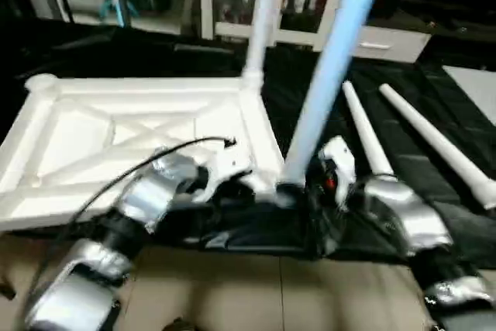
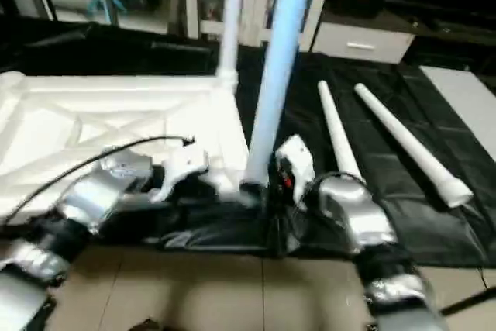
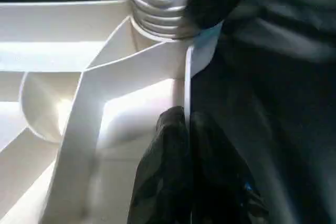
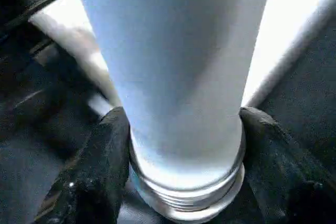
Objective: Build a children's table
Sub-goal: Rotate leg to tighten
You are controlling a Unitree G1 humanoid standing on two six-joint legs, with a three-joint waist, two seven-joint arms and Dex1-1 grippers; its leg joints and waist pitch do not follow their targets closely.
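While R gripper [image 4: 184, 150] clamps near leg [image 1: 329, 75] at its threaded base over the near corner socket, L gripper [image 3: 186, 145] pinches tabletop [image 1: 70, 145] rim beside it; far-corner leg [image 1: 262, 13] upright, 2 spare legs [image 1: 403, 125] lying on black mat [image 2: 372, 184] to the right

My right gripper [image 4: 184, 166] is clamped round the leg's base; left gripper [image 3: 185, 145] pinches the tabletop's rim.

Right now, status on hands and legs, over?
Right hand shut on near leg at its threads. Left hand pinching tabletop rim. Two spare legs lying clear.
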